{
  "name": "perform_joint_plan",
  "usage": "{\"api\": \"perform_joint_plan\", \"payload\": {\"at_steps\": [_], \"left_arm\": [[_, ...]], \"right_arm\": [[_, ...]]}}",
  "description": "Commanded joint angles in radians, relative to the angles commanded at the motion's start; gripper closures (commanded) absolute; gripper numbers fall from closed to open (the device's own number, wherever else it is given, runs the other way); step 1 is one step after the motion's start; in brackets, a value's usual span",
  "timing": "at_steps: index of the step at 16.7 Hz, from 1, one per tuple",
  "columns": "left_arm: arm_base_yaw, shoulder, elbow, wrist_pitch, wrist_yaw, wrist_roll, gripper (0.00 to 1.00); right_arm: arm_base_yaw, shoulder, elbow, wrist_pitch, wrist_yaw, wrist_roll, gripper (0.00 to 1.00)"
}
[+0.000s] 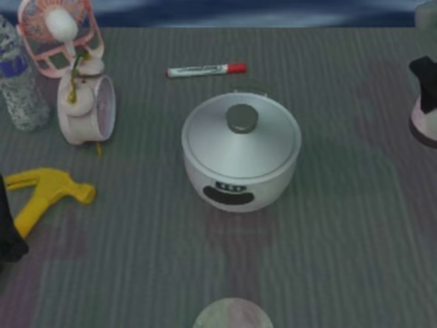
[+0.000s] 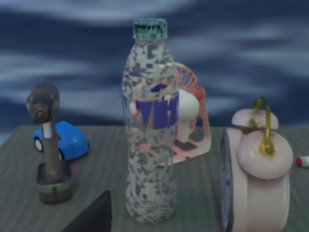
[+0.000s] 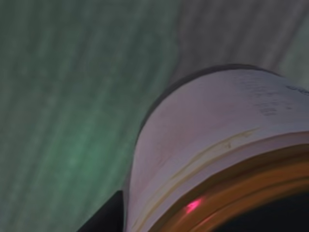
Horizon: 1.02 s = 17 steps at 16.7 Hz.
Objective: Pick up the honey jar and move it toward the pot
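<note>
Right gripper [image 1: 425, 102] sits at the right edge of the table, dark above a white-pink shape that appears to be the honey jar [image 1: 422, 123]. Its wrist camera is filled by that jar [image 3: 217, 140]: white label, amber band and dark rim pressed close to the lens, so the jar looks held, but whether the fingers are clamped on it I cannot tell. Well away from this gripper, across bare grey table [image 1: 355, 225], stands the pot [image 1: 240, 152] with its domed lid and grey knob [image 1: 241, 118]. Beyond the pot lies a red-capped marker [image 1: 206, 70].

Left gripper [image 1: 7, 225] rests at the far left edge, beside a yellow hammer [image 1: 44, 195]. Past it stand an alarm clock [image 1: 85, 102], a water bottle [image 2: 150, 125] and a pink fan [image 1: 60, 34].
</note>
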Motion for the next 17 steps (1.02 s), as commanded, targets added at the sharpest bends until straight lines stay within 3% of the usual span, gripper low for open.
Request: {"api": "perform_joint_plan", "payload": {"at_steps": [10,17], "left_arm": [[0.000,0.000,0.000,0.000,0.000,0.000,0.00],[0.000,0.000,0.000,0.000,0.000,0.000,0.00]], "right_arm": [[0.207,0.050,-0.068,0.132,0.059,0.604,1.00],[0.237,0.052,-0.084,0.151,0.066,0.680,1.00]]}}
